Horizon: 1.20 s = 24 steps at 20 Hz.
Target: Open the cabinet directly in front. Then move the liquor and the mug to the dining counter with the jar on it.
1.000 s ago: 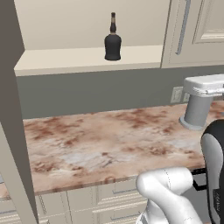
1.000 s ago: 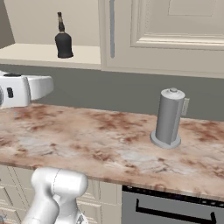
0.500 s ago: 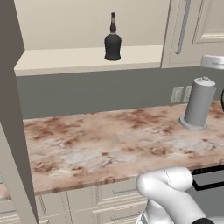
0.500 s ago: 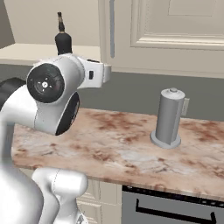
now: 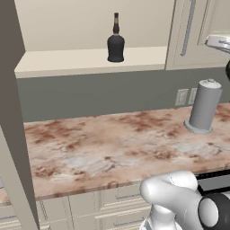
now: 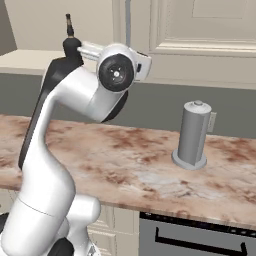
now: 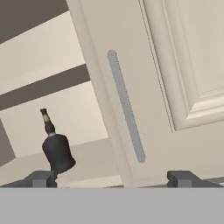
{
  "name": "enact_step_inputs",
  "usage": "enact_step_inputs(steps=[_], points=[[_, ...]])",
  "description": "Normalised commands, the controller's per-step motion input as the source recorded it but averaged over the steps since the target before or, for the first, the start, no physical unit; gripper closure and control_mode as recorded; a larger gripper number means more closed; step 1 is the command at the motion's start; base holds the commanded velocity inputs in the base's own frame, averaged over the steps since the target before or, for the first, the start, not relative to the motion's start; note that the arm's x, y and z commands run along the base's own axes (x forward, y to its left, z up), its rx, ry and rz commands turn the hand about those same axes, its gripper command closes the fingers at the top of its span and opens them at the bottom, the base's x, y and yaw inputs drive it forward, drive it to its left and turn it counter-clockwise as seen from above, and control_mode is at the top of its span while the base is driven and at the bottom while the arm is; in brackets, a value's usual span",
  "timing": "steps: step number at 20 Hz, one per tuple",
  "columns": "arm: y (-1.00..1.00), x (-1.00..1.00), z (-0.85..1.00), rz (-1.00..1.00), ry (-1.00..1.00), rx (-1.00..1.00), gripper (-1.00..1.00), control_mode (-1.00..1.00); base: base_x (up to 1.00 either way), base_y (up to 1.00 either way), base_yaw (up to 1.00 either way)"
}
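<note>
Facing the cabinet (image 7: 175, 87) handle (image 7: 126, 107), the claw (image 7: 111, 178) gapes wide, empty, liquor (image 7: 57, 148) beside it.

near-black liquor (image 5: 116, 44), cream cabinet (image 7: 175, 78), grey canister (image 5: 203, 107), red-veined marble counter (image 5: 112, 148)

Between my spread fingertips (image 7: 43, 178) the closed cabinet door (image 7: 175, 87) and its grey bar handle (image 7: 126, 107) block the way. Just past my left finger, the open shelf (image 5: 94, 60) offers room, with only the liquor (image 7: 56, 146) standing there, seemingly clear all round.
</note>
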Motion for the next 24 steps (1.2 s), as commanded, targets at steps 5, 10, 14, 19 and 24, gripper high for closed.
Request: enact_step_inputs(steps=[5, 10, 14, 19, 24], points=[[0.03, 0.43, 0.13, -0.01, 0.04, -0.05, -1.00, -1.00, 0.00, 0.00, 0.00], [0.18, 0.03, 0.00, -0.03, 0.01, -0.20, -1.00, -1.00, 0.00, 0.00, 0.00], [0.08, 0.06, -0.01, -0.03, 0.00, -0.08, -1.00, -1.00, 0.00, 0.00, 0.00], [0.27, 0.08, 0.00, -0.27, -0.02, -0.11, -1.00, -1.00, 0.00, 0.00, 0.00], [0.00, 0.10, 0.00, -0.03, 0.00, 0.00, -1.00, -1.00, 0.00, 0.00, 0.00]])
